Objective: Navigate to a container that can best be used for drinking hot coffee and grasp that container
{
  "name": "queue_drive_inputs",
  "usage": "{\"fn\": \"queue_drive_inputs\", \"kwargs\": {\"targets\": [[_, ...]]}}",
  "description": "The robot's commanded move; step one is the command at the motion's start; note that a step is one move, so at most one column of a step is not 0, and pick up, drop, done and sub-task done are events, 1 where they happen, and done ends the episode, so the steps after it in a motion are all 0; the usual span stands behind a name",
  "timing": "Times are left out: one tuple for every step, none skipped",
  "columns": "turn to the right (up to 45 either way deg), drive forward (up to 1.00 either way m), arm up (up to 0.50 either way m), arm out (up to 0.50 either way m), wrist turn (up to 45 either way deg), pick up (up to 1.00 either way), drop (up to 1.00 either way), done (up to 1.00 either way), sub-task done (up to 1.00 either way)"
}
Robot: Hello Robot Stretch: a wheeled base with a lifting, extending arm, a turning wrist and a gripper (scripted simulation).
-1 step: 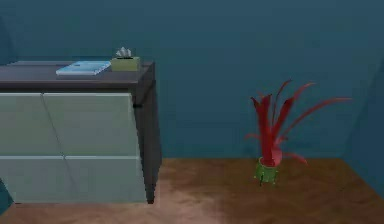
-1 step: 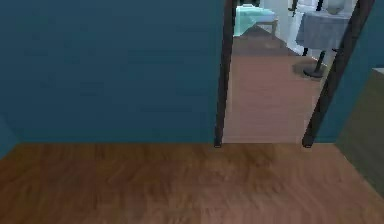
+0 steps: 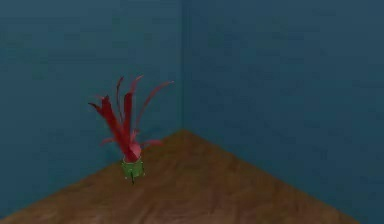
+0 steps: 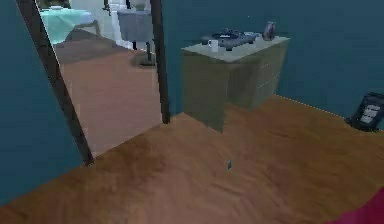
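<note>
Forward view, left to right: teal walls (image 3: 280, 80) meet in a corner. A red-leaved plant (image 3: 128, 125) in a small green pot (image 3: 132, 171) stands on the wood floor (image 3: 200, 190) left of centre, likely parked in the corner as decor, out of the walking path. Arm side view, left to right: a dark-framed doorway (image 4: 105, 80) leads to another room with a table under a teal cloth (image 4: 62, 22). Right of it a beige cabinet (image 4: 240, 80) stands out from the teal wall, and its top serves as a shelf. On it are a dark flat thing (image 4: 230, 40) and a small upright item (image 4: 269, 30), both too small to name. A dark object (image 4: 368, 110) sits on the floor by the wall at far right. Where the coffee container is: cannot tell. My guess is the cabinet top is the nearest place to check, or else the room through the doorway. State of the gripper and its jaws: cannot tell, so the container's position relative to the jaws can't be given either. Judged step: searching and navigating, grasp not yet near.
</note>
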Motion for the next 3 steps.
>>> {"fn": "queue_drive_inputs", "kwargs": {"targets": [[45.0, 0.0, 0.0, 0.0, 0.0, 0.0, 0.0, 0.0, 0.0], [39.0, 0.0, 0.0, 0.0, 0.0, 0.0, 0.0, 0.0, 0.0], [0.0, 1.0, 0.0, 0.0, 0.0, 0.0, 0.0, 0.0, 0.0]]}}
